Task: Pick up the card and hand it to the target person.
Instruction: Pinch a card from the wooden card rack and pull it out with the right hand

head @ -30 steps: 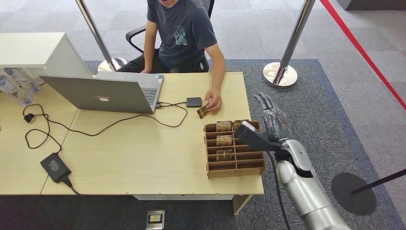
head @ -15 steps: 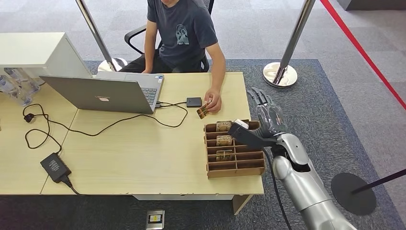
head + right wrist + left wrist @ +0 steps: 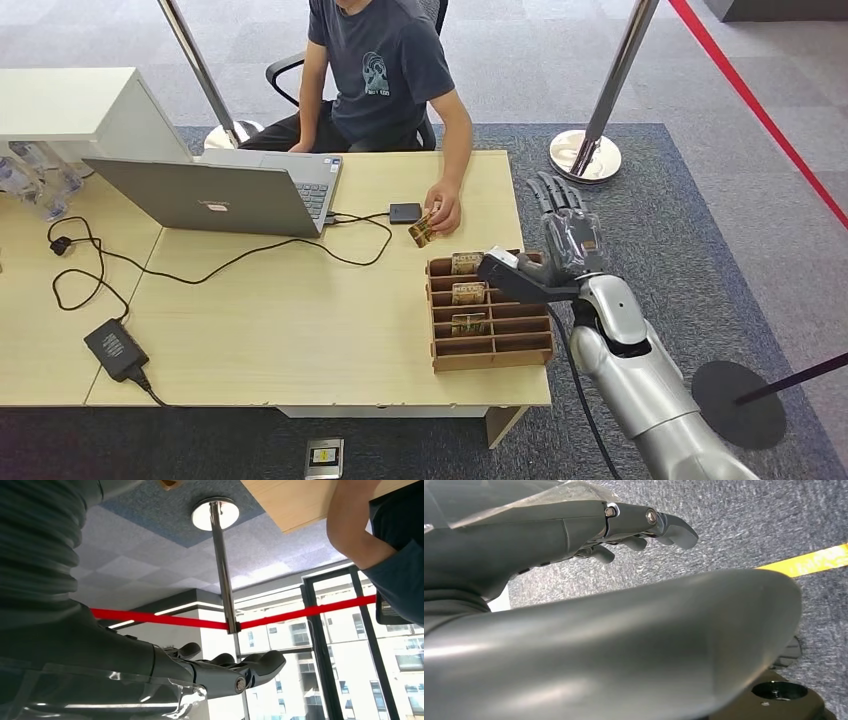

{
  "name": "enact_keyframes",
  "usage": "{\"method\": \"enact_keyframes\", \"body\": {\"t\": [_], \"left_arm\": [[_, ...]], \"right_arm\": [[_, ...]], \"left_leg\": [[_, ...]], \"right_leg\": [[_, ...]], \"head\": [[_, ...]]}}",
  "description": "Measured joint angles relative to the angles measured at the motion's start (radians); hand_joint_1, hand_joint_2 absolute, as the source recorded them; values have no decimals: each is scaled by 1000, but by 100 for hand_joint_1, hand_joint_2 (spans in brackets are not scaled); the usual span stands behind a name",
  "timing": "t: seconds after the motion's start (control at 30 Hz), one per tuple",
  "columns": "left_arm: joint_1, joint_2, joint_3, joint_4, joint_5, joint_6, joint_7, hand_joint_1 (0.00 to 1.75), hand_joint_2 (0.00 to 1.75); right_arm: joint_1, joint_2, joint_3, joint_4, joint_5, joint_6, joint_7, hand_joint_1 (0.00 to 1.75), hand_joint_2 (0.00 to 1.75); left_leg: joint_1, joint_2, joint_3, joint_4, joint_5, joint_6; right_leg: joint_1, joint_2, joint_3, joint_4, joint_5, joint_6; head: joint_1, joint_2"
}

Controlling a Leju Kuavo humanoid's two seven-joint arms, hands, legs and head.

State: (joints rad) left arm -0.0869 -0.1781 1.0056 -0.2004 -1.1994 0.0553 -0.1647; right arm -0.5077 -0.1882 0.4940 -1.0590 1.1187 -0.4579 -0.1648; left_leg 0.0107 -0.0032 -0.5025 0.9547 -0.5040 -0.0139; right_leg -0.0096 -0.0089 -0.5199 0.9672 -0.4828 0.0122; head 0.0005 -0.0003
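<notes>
- Right hand (image 3: 563, 232) hovered beside the wooden rack (image 3: 488, 311), fingers extended and apart, holding nothing.
- Card (image 3: 422, 229) was just beyond the rack, held in the person's fingers.
- Left hand (image 3: 624, 522) hung over the carpet with its fingers loosely extended, empty.

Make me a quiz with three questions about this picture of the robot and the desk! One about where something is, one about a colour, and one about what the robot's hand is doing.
1. Where does the wooden card rack stand?
A. On the floor
B. On the desk near its right edge
C. On top of the laptop

2. What colour is the person's T-shirt?
A. Dark blue-grey
B. Yellow
C. White

3. What is the right hand doing?
A. Holding a card
B. Pressing the laptop keys
C. Open, holding nothing, fingers stretched out

Answers:
1 B: the rack sits on the desk, by the robot's right arm.
2 A: the shirt is dark blue-grey with a small print on the chest.
3 C: the fingers are spread beside the desk; the card is in the person's hand.
</notes>
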Motion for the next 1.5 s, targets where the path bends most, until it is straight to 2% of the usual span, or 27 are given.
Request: {"method": "enact_keyframes", "body": {"t": [0.2,0.4,0.67,1.0,1.03,1.13,1.17,1.5], "left_arm": [[1,0,0,1,-3,0,4,0,0],[2,3,2,1,2,1,4,0,0],[2,5,3,1,3,1,5,0,0],[2,5,3,2,0,1,4,0,0],[2,5,3,2,-1,1,4,0,0],[2,5,3,2,-3,0,5,0,0],[2,5,3,2,-3,0,6,0,0],[2,7,4,2,1,1,9,0,0]], "right_arm": [[12,-16,13,-24,67,-8,59,0,175],[66,-46,22,-127,145,27,122,0,175],[109,-55,43,-239,121,85,132,0,175],[112,-42,59,-265,103,97,134,0,175],[112,-39,59,-264,103,97,134,15,175],[110,-29,60,-259,102,97,136,114,175],[109,-25,60,-255,101,94,137,133,175],[70,5,60,-183,78,55,115,134,175]], "left_leg": [[0,0,0,0,0,0],[0,0,0,0,0,0],[0,0,0,0,0,0],[0,0,-1,0,0,0],[0,0,-1,0,0,0],[0,0,-1,0,0,0],[0,0,-1,0,0,0],[0,0,-1,0,0,0]], "right_leg": [[0,0,0,0,0,0],[0,0,0,0,0,0],[0,0,0,0,0,0],[0,0,0,0,0,0],[0,0,0,0,0,0],[0,0,0,0,0,0],[0,0,0,0,0,0],[0,0,0,0,0,0]], "head": [[0,0],[0,0],[0,0],[0,0],[0,0],[0,0],[0,0],[0,0]]}}
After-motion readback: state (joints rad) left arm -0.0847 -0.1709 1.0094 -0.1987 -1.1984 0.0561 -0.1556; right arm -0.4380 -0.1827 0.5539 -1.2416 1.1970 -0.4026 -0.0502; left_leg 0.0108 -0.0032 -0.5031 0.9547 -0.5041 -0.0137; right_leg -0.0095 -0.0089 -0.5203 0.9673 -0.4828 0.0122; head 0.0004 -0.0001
